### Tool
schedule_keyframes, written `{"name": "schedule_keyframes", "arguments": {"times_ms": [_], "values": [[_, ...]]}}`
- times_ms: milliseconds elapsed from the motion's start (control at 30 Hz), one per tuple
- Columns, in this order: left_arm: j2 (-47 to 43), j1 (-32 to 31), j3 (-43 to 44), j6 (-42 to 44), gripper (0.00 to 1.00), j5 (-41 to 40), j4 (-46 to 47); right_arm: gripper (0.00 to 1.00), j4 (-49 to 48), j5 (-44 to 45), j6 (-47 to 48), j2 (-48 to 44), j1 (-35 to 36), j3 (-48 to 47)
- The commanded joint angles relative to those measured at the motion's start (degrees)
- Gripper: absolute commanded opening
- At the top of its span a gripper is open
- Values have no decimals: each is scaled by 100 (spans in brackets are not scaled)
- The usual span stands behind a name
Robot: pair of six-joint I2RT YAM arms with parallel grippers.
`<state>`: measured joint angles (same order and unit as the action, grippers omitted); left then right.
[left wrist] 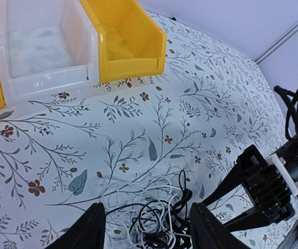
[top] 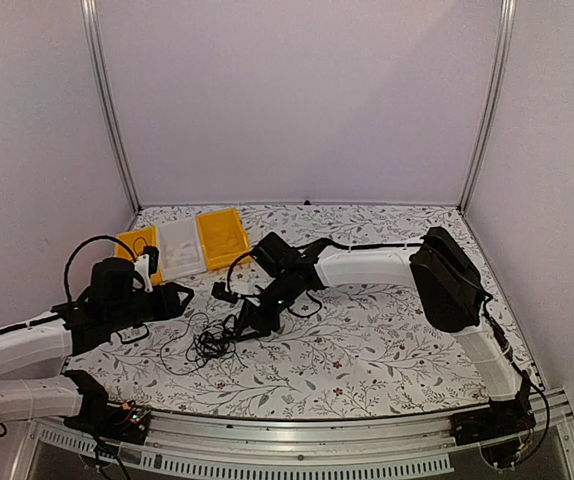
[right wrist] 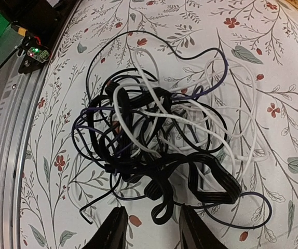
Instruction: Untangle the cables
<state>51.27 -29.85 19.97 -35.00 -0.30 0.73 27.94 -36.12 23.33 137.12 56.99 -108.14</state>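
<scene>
On the floral table (top: 387, 350), near its front edge, the cables (right wrist: 159, 140) lie in one loose black-and-white tangle. Right gripper (right wrist: 150, 231) hovers just above it, jaws apart, empty. Left gripper (left wrist: 151, 233) is likewise parted, holding nothing.

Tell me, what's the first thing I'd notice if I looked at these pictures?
A messy knot of black and white cables lies on the flowery table, near its front edge. The left arm and right arm both point at it, jaws open. At the back left sit two yellow bins with a clear bin between them.
</scene>
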Motion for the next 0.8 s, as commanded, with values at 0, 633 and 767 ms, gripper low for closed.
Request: {"name": "schedule_keyframes", "arguments": {"times_ms": [0, 633, 767], "values": [[-97, -21, 6, 5, 56, -16, -3, 35, 31, -65, -33, 185, 40, -142], [-14, -917, -343, 271, 61, 542, 1396, 0, 233, -511, -223, -322, 31, -379], [-72, -1425, -510, 339, 62, 71, 1781, 0, 231, -568, -324, -621, 33, -456]]}}
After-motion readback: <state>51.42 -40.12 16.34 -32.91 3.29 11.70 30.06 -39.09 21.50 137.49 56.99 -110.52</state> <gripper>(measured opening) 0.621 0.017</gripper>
